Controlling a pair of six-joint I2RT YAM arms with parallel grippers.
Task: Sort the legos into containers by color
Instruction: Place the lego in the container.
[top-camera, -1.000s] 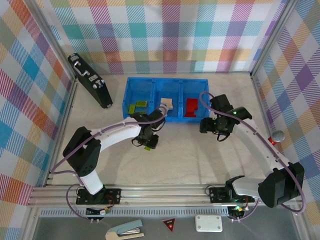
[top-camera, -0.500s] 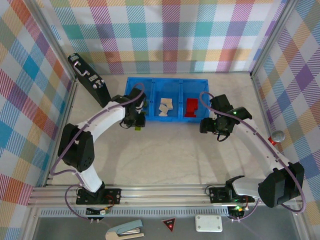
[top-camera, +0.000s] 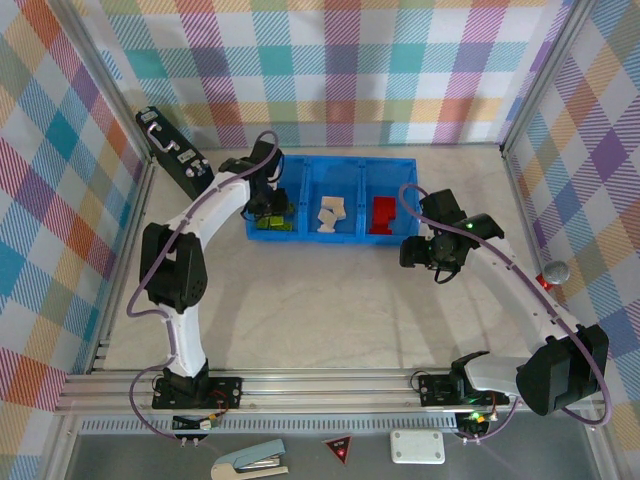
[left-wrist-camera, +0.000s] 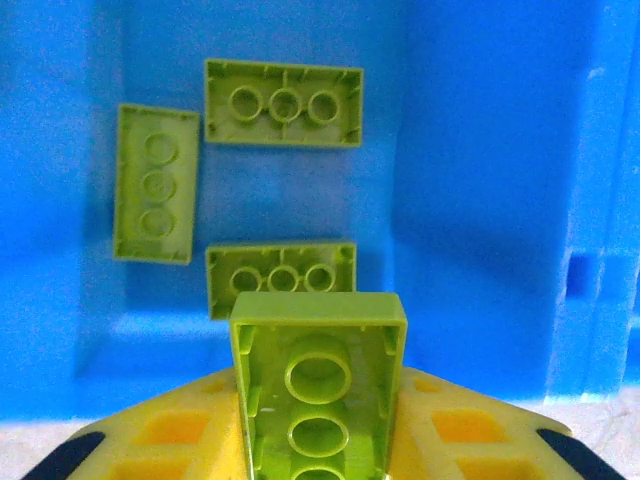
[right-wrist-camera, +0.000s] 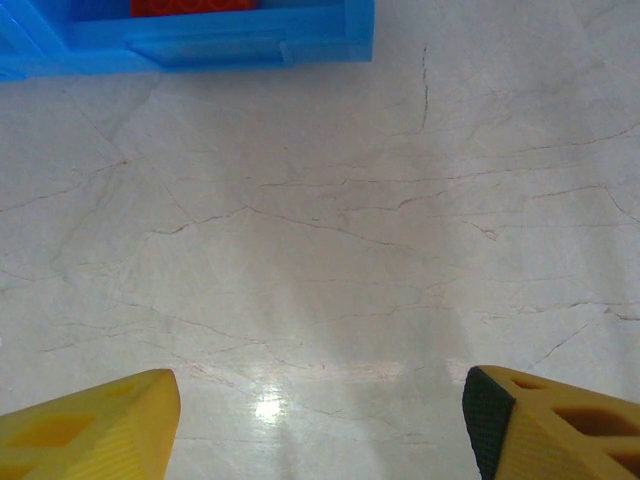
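The left arm has swung from the middle of the desk (top-camera: 330, 320) up to the blue tray (top-camera: 340, 163), upper centre of the overhead view. The left claw (left-wrist-camera: 318, 435) is clenched on a lime lego (left-wrist-camera: 318, 350) over the leftmost compartment, above three green legos (left-wrist-camera: 283, 103). The right claw (right-wrist-camera: 320, 420) hangs released and empty. If the lime lego is let go this close to the near wall, it may clip the wall and bounce out.

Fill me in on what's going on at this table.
The left gripper holds a lime green brick over the left compartment of the blue tray, where three green bricks lie. Cream bricks and red bricks sit in the other compartments. The right gripper hovers open over the table.
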